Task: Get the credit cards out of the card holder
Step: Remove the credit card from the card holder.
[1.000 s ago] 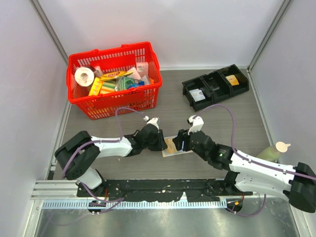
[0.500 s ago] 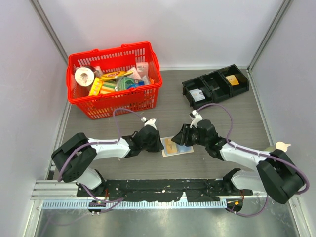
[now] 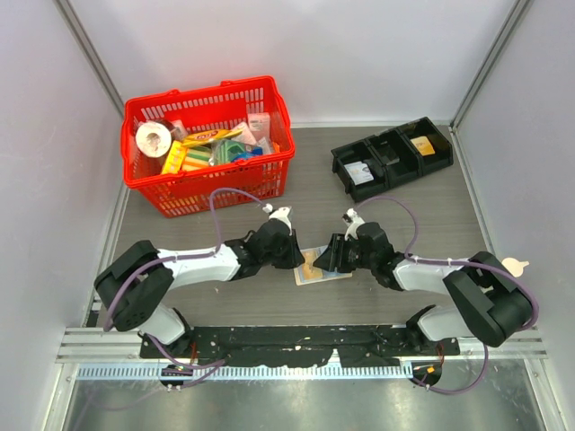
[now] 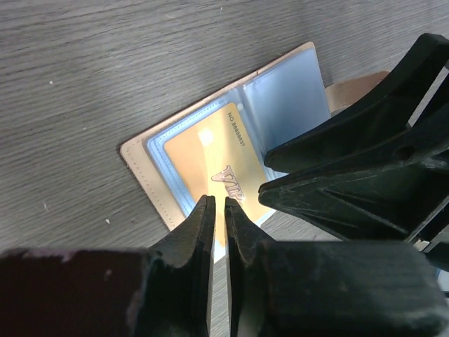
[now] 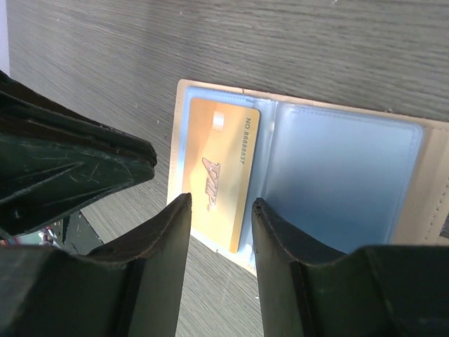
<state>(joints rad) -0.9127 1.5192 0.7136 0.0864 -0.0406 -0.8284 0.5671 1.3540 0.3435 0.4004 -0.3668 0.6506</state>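
Observation:
The card holder (image 3: 337,274) lies open on the grey table between my two grippers, with a tan rim (image 4: 137,158) and pale blue sleeves (image 5: 337,175). One gold credit card (image 4: 207,158) (image 5: 217,165) lies flat in the left sleeve. My left gripper (image 4: 218,205) (image 3: 292,254) hovers over the card's near edge. Its jaws are nearly together with only a thin slit, and nothing is held. My right gripper (image 5: 220,203) (image 3: 331,258) stands open, with its fingers straddling the card's end. The two gripper tips nearly meet over the holder.
A red basket (image 3: 207,144) with several items stands at the back left. A black three-part tray (image 3: 393,158) sits at the back right. A pale bottle (image 3: 503,272) stands by the right wall. A metal rail (image 3: 296,346) runs along the near edge.
My left jaws have narrowed to a slit. My right jaws have closed partway, and the right arm has swung in lower over the holder. The holder and card have not moved.

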